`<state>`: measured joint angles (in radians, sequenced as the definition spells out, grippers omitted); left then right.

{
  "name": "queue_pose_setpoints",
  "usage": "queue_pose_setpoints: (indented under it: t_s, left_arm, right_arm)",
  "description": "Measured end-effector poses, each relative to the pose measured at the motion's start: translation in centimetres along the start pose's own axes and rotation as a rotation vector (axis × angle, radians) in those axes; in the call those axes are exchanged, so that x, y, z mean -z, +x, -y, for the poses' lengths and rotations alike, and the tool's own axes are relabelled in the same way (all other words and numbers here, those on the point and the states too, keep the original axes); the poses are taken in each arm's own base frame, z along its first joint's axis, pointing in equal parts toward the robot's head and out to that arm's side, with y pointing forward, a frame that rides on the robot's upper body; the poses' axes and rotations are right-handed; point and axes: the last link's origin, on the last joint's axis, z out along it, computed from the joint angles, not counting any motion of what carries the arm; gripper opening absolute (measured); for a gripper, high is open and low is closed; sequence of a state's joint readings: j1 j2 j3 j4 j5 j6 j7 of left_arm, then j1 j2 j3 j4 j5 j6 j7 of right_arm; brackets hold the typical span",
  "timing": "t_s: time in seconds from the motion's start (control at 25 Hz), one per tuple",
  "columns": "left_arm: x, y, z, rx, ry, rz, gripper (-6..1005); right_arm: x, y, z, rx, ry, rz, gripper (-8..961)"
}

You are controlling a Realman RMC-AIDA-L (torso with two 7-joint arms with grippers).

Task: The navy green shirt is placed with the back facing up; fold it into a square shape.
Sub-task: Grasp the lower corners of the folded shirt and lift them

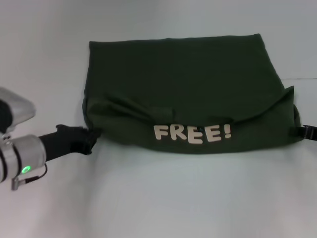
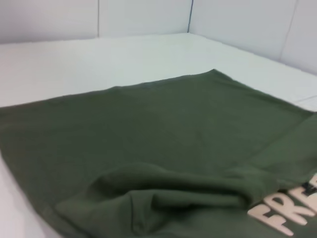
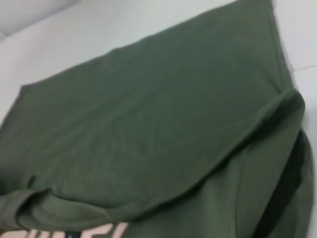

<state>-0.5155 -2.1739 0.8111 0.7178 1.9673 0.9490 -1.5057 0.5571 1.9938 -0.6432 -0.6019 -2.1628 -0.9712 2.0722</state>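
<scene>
The shirt [image 1: 188,84] lies on the desk [image 1: 158,198], folded into a wide rectangle, its lettered near edge turned up. A square remains to be made. The left pincer [image 1: 90,139] and right pincer [image 1: 303,131] are at its near corners; both grip the cloth.

Silver-grey cylindrical wrist housing [image 1: 22,156] with a small lit green lamp, behind black fingers [image 1: 74,140]. Thin dark cable looped beneath the housing. Opposite, only a black gripper tip [image 1: 309,132].
</scene>
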Motion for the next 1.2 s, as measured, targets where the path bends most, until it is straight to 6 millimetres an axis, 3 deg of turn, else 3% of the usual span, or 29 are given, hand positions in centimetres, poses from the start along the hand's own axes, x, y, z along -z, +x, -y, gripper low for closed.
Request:
queue_pose_setpoints:
  t_s: [0.24,0.76,1.2]
  left_arm:
    - [3.1,-1.5,-0.2,0.095,-0.073,-0.034,37]
    - [9.6,-4.7,-2.0,0.209,-0.272,-0.067,36]
    - [12.7,-7.6,-4.2,0.28,-0.405,-0.002,38]
  right_arm:
    - [2.4,1.4,0.6,0.022,-0.056,0.005,42]
    - [8.8,6.7,1.7,0.059,-0.23,0.0,42]
    - [12.2,10.4,1.8,0.084,-0.315,-0.012,42]
